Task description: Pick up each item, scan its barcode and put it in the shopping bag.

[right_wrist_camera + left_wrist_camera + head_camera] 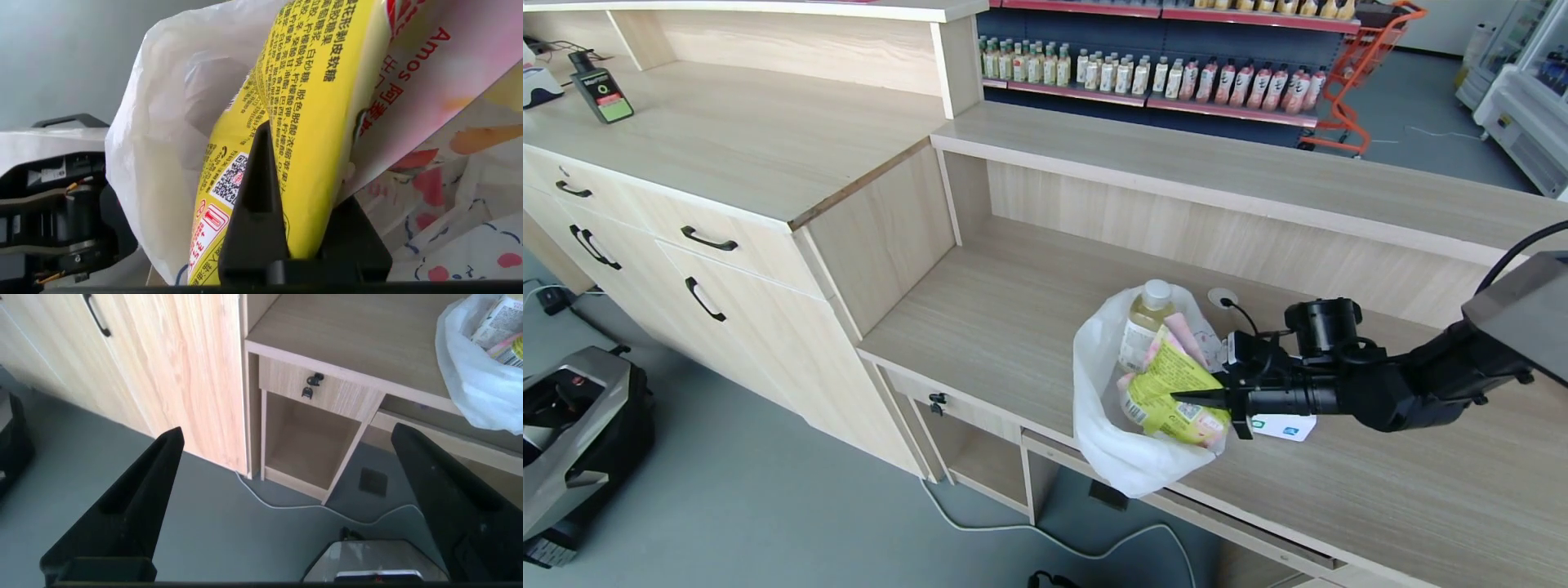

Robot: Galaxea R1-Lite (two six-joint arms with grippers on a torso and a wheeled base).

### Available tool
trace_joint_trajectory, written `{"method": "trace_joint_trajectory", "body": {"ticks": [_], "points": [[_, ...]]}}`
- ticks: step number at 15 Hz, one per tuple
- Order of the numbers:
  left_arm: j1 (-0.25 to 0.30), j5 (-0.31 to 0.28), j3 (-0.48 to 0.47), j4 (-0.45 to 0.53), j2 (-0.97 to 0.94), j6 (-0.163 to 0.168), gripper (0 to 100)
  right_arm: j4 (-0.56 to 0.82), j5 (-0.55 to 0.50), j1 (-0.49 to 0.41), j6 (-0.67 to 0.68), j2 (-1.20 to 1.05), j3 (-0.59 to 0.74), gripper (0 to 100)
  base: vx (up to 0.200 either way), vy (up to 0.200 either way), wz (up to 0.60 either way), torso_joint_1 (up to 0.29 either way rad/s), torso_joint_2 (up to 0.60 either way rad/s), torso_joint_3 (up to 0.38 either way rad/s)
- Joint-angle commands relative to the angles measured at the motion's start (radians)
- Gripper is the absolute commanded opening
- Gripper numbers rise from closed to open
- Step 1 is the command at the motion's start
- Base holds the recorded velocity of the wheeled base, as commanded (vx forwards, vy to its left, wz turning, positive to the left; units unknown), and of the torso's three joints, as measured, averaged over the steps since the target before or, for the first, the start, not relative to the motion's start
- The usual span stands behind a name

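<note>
On the lower wooden counter (1013, 318) stands a white shopping bag (1111, 441) holding a pale bottle (1145, 322), a pink packet (1184, 331) and a yellow packet (1168, 384). My right gripper (1188, 400) reaches into the bag's mouth from the right, shut on the yellow packet (319, 98). One finger (261, 196) lies across the packet's front, with the pink packet (441, 73) behind and the bag's wall (163, 122) around it. My left gripper (288, 437) hangs open over the floor beside the desk, with the bag (474, 376) far off.
A small white card (1286, 426) lies on the counter under my right wrist. A green-faced device (600, 94) sits on the higher counter at far left. A locked drawer (309, 384) and open cubby sit under the counter edge. Shelves of bottles (1152, 77) stand behind.
</note>
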Motion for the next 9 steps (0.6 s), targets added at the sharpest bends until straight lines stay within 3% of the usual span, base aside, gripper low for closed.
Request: {"method": "trace_joint_trajectory", "body": {"ticks": [1, 9], "points": [[0.0, 0.0, 0.0, 0.0, 0.0, 0.0, 100, 0.003, 0.0, -0.011, -0.036, 0.006, 0.019, 0, 0.0, 0.0, 0.0, 0.0, 0.0, 0.0], [0.0, 0.0, 0.0, 0.0, 0.0, 0.0, 100, -0.005, 0.008, -0.013, -0.073, -0.001, 0.027, 0, 0.0, 0.0, 0.0, 0.0, 0.0, 0.0]]}}
